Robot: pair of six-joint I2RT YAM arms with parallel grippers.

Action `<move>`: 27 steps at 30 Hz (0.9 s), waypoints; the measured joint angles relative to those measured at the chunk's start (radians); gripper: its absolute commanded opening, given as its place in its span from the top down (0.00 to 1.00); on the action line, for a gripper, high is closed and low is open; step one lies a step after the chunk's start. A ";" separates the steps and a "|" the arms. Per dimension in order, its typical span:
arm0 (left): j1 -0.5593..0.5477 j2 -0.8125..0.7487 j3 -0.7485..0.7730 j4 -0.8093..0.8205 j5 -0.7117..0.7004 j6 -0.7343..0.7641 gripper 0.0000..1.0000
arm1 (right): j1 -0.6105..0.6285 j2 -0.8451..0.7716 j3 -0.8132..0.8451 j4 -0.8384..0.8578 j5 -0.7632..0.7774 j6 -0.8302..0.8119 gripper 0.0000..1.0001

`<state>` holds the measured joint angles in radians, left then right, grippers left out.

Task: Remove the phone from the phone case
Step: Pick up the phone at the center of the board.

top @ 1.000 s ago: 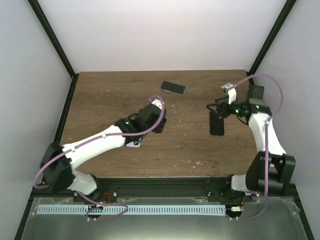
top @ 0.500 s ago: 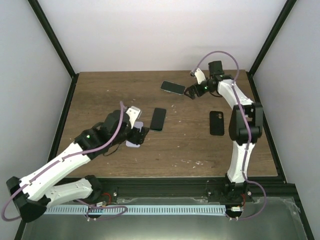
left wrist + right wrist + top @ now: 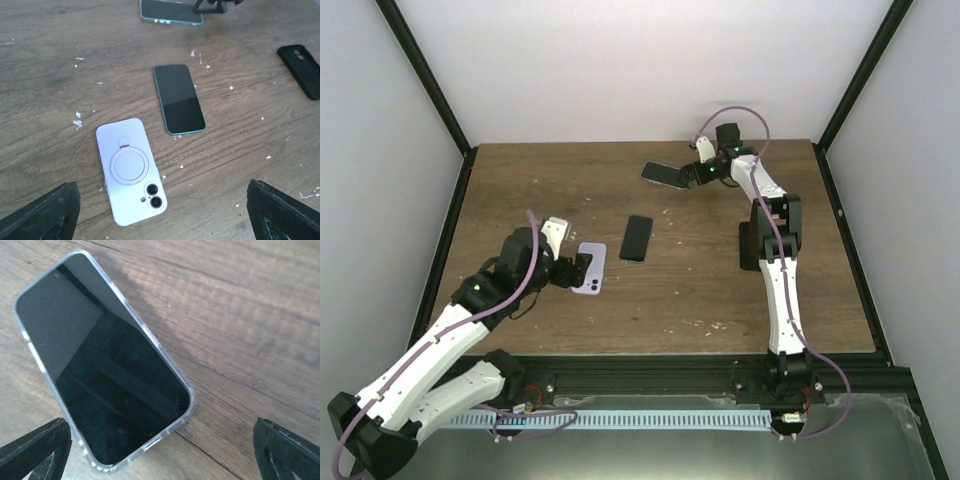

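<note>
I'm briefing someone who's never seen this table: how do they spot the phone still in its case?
Look near the table's far edge, beside the right gripper. The phone there lies screen up; unlike the bare phone mid-table and the lilac case, a clear case rims it.

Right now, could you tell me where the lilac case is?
In the top view, the lilac case lies on the left half of the table, just ahead of the open left tool, with the bare dark phone beside it toward the middle.
</note>
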<state>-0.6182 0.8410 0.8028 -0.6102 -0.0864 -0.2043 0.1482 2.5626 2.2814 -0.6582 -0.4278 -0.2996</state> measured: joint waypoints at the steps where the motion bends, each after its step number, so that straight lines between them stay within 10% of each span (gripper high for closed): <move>1: 0.010 -0.004 0.000 0.007 0.013 0.000 0.08 | 0.000 0.019 0.010 0.006 0.002 0.019 0.00; 27: 0.038 0.004 -0.003 0.041 0.115 0.003 0.10 | 0.098 0.068 0.047 -0.011 -0.079 -0.006 0.02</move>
<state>-0.5804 0.8448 0.7998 -0.5690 0.0284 -0.2008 0.2462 2.6305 2.3283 -0.6697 -0.5068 -0.3058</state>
